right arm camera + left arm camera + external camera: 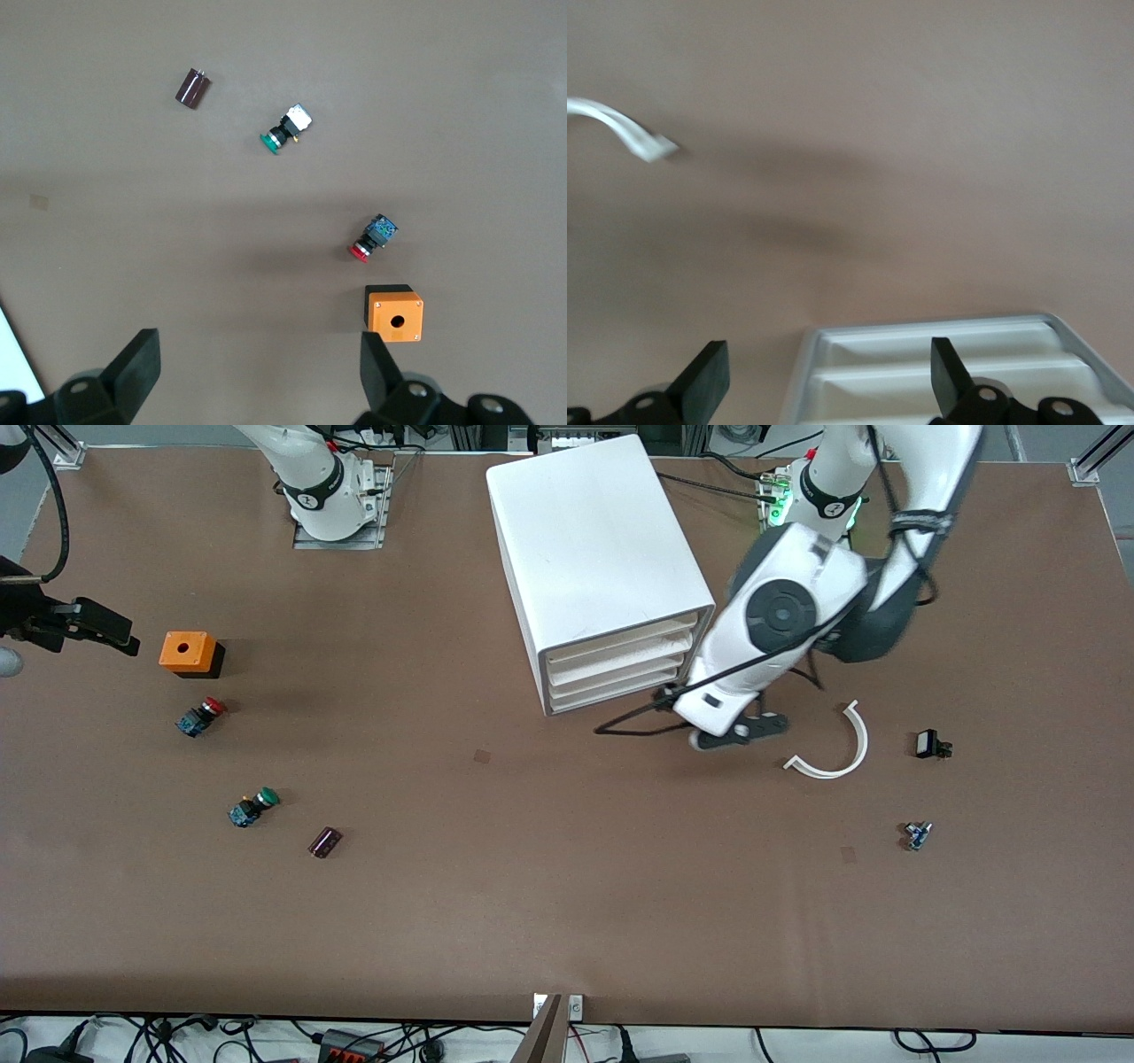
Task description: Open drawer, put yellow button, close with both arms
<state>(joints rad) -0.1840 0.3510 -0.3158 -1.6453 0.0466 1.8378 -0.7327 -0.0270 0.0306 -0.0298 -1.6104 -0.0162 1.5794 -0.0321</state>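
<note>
The white cabinet (595, 549) stands at the table's middle, near the robots' bases. Its stacked drawers (620, 664) all sit pushed in. My left gripper (740, 733) is moving fast, well above the table, just in front of the drawer stack, at the corner toward the left arm's end. In the left wrist view it is open (826, 376), with the drawer fronts (939, 363) between its fingertips (948, 372) and nothing gripped. My right gripper (257, 367) is open and empty, high over the right arm's end of the table, beside the orange box (395, 312). The yellow button is this orange box.
At the right arm's end lie an orange box (187, 652), a red-capped button (202, 715), a green-capped button (254, 806) and a dark cylinder (325, 841). At the left arm's end lie a white curved strip (837, 748), a black part (930, 744) and a small blue part (917, 835).
</note>
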